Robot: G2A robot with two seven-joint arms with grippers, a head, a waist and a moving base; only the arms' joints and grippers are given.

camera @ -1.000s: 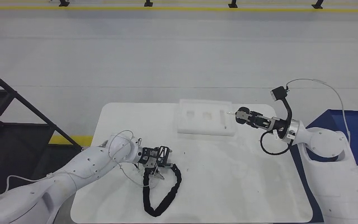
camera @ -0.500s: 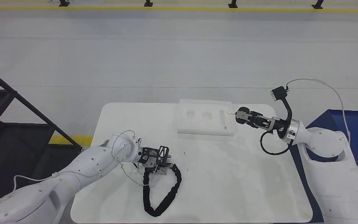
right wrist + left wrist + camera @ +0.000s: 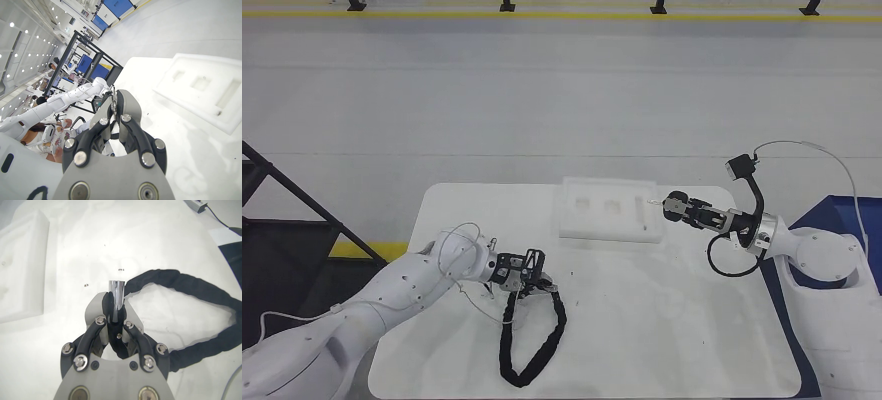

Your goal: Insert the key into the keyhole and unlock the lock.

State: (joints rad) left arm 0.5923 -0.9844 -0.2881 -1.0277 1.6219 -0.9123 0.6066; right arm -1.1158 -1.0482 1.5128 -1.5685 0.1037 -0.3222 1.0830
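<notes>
Currently the left tool (image 3: 115, 307) is closed narrowly on the lock (image 3: 116, 292), a chrome cylinder at one end of a black sleeved chain (image 3: 189, 281) that loops over the bench (image 3: 672, 320). The cylinder's long axis runs straight out from between the fingers, and its free end points away from the left wrist, roughly toward the right arm's side. Whether the keyhole sits in that end face cannot be determined.

The right tool (image 3: 670, 205) is clamped on the key (image 3: 114, 106) and hangs above the bench, just beside the edge of the white foam tray (image 3: 607, 210) nearest the right arm. A thin tip projects toward the left arm. Key and lock are well apart.

Since the right arm carries the key, insertion probably requires aligning the key's shank with the cylinder axis before the gap closes. Angular offset is the likely cause of a failed entry.
</notes>
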